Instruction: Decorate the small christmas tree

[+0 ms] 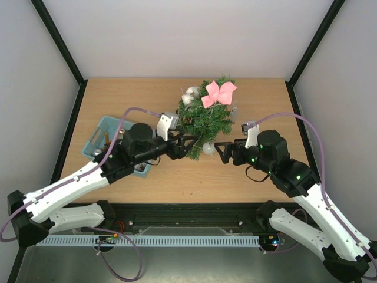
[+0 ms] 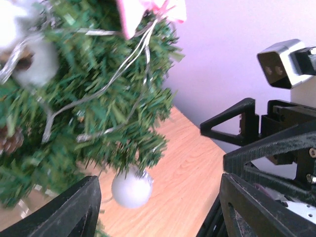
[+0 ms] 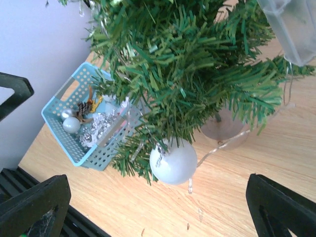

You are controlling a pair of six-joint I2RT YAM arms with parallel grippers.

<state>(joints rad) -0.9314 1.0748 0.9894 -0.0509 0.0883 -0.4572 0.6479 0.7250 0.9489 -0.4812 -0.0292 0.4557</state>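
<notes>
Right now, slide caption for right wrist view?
White ball ornament hangs low on the small christmas tree; teal basket of ornaments sits beyond.

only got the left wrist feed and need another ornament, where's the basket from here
observer: The teal basket sits on the table to the left of the small christmas tree. The left arm reaches over its near side.
operator: anything in it
observer: Yes. The right wrist view shows a pale ball, a pine cone and silver tinsel inside.
operator: is the right hand carrying something
observer: No. The right hand is open and empty, just right of the white ball hanging on the tree's near side.
</notes>
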